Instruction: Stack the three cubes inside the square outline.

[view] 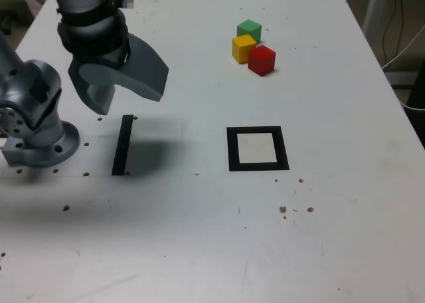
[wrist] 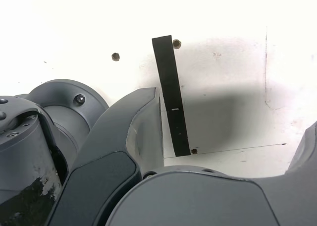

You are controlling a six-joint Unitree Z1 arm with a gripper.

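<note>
Gripper (view: pixel 126 84) upper left of exterior view, jaws wide open, holding nothing. Red cube (view: pixel 261 60), yellow cube (view: pixel 244 48) and green cube (view: pixel 250 30) touch in the upper middle, so a wide-open approach risks knocking neighbours away from the square outline (view: pixel 257 149)

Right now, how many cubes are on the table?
3, clustered beyond the square outline: green cube farthest, yellow cube before it, red cube at the exterior view's right. None seems hidden.

Open tabletop was seen all round the black square frame with pale centre (view: pixel 257 148); nothing stood in it. Small red cube (view: pixel 261 60), yellow cube (view: pixel 243 48) and green cube (view: pixel 250 30) were clustered touching, leaving side access blocked between them; outer faces and tops were left clear.
</note>
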